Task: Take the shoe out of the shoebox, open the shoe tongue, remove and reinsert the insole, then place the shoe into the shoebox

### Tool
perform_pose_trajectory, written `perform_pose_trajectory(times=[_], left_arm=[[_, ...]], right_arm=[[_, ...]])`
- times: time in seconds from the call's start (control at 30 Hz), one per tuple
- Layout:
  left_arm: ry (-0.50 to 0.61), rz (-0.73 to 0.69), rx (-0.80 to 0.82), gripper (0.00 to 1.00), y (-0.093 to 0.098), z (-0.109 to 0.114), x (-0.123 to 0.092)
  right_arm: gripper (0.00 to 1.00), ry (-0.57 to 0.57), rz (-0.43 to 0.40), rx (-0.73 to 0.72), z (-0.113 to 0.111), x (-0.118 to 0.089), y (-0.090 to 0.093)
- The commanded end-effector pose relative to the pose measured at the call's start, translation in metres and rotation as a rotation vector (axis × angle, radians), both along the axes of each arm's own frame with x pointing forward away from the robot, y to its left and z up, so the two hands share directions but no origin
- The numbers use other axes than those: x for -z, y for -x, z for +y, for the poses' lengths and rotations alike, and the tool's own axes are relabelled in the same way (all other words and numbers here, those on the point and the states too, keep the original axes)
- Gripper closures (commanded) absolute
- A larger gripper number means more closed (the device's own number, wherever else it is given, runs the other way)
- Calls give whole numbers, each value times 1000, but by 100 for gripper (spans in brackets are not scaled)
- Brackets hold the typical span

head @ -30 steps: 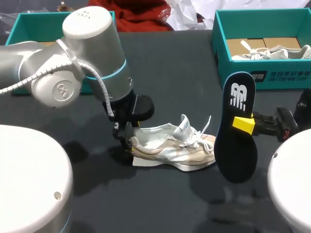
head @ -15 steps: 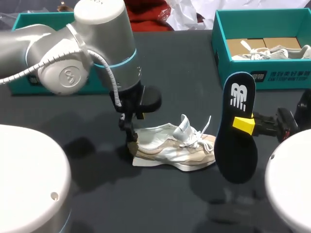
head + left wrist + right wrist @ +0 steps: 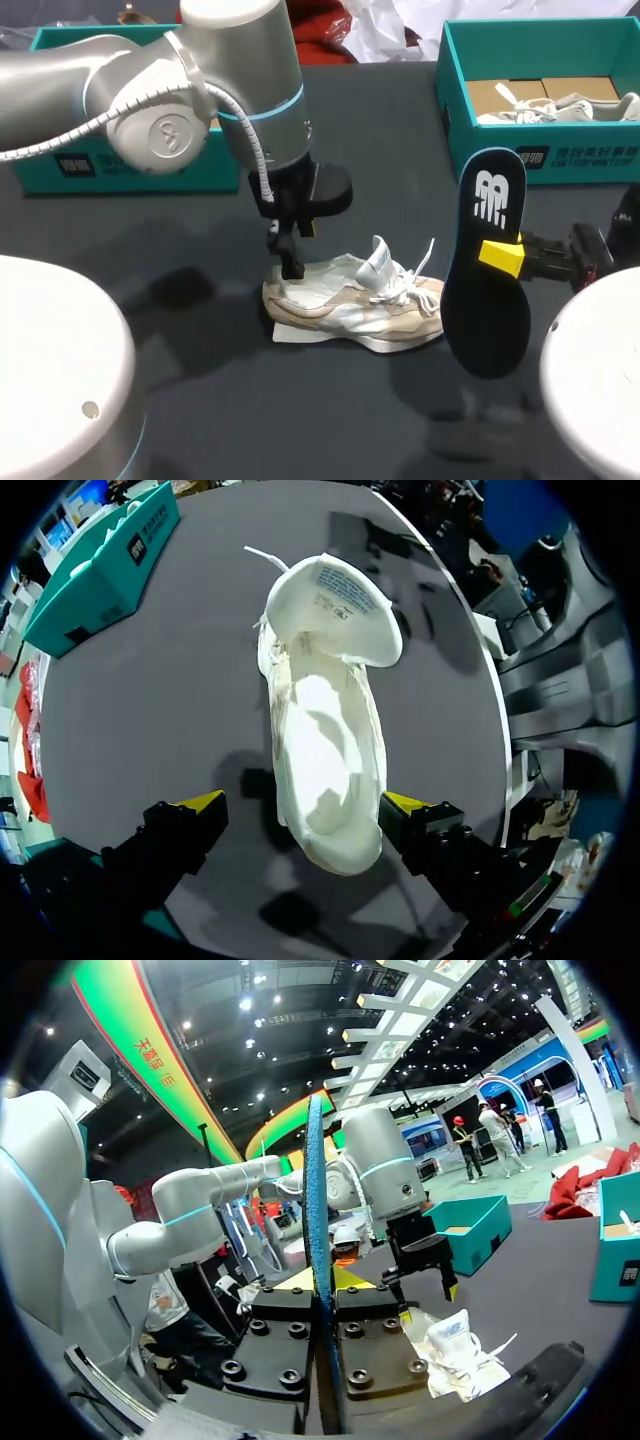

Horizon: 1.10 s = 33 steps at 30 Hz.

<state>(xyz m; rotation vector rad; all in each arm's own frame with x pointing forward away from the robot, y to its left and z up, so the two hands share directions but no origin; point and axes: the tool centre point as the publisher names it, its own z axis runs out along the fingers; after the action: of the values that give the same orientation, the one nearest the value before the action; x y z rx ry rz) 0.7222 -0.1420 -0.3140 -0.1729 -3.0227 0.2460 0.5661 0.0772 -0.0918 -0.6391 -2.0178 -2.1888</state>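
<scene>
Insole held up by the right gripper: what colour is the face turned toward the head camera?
The insole is black with a white logo at its upper end; the head view shows it best.

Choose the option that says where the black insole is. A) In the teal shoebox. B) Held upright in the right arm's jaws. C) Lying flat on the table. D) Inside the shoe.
B: the insole stands on end, clamped between the right arm's jaws, clear of the shoe lying on the table.

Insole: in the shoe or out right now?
Out. The right end effector holds the insole upright, apart from the shoe; the left wrist view shows the shoe's pale inside, no dark insole.
</scene>
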Motion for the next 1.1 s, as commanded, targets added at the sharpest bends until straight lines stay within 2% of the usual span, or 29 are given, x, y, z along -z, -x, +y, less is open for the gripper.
perform_pose_trajectory(times=[0.03, 0.23, 0.5, 0.77, 1.0, 1.1], left_arm=[[-16, -14, -3, 0, 1, -2, 2], [-52, -84, -19, 0, 5, -15, 12], [-75, -117, -45, 0, -6, -28, 26], [-79, -124, -57, 13, -15, -33, 36], [-73, -116, -47, 20, -11, -37, 49], [-70, -108, -47, 26, -9, -36, 54]], right_arm=[[100, 6, 1, 13, 1, -3, 6], [100, 6, 1, 13, 1, -3, 6], [100, 6, 1, 13, 1, -3, 6], [100, 6, 1, 13, 1, -3, 6], [100, 6, 1, 13, 1, -3, 6], [100, 6, 1, 13, 1, -3, 6]])
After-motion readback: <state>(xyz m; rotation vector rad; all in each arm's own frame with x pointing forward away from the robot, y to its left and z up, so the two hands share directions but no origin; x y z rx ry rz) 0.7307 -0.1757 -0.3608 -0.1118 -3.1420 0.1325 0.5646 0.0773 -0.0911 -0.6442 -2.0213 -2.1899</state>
